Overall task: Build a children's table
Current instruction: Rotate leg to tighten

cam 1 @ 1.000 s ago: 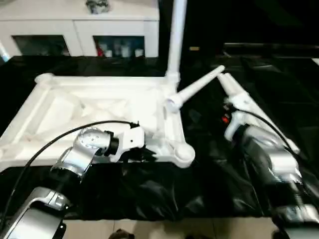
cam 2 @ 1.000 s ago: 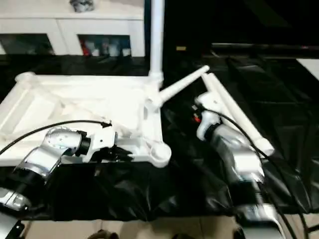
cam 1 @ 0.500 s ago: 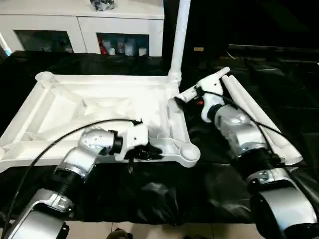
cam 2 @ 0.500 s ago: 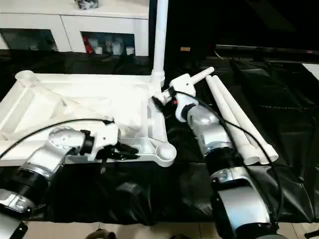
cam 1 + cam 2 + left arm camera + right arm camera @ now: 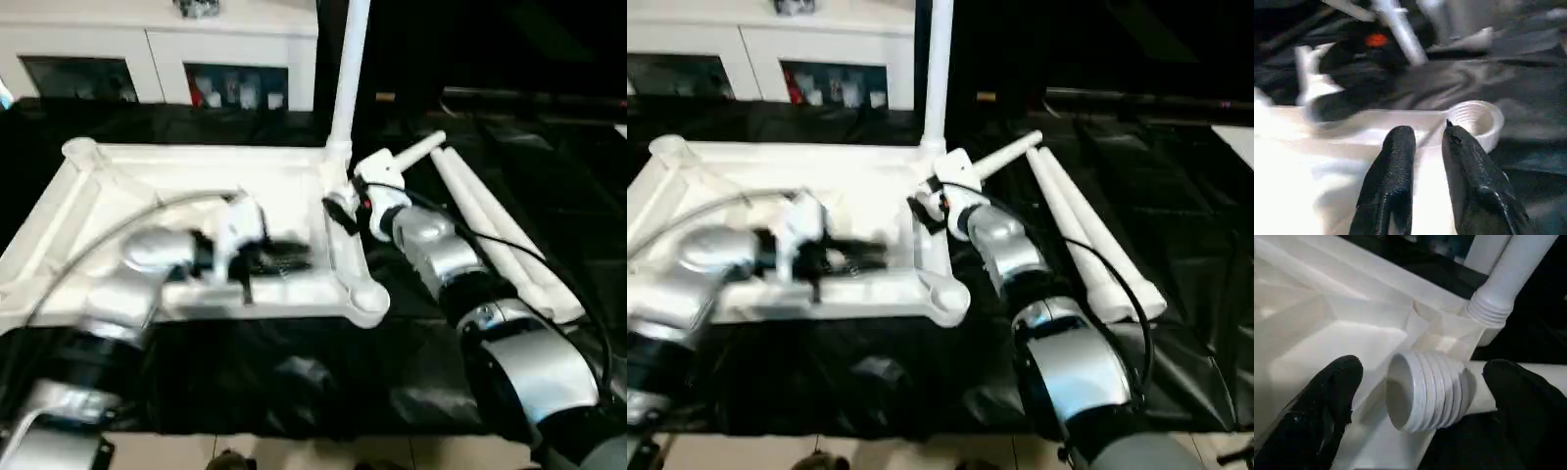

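- Children's table top [image 5: 147, 186]: white, upside down on the black-covered tabletop [image 5: 294, 382], ribbed underside up.
- One leg [image 5: 350, 69] upright in the far right corner socket.
- Left gripper [image 5: 1427, 142]: fingers narrowly parted, empty, over the top's near rim beside an empty corner socket [image 5: 1476, 120].
- Right gripper [image 5: 1415, 396]: spread wide around the threaded end of a lying leg [image 5: 1430, 391], not touching.
- Two spare legs [image 5: 500, 235] alongside, right.
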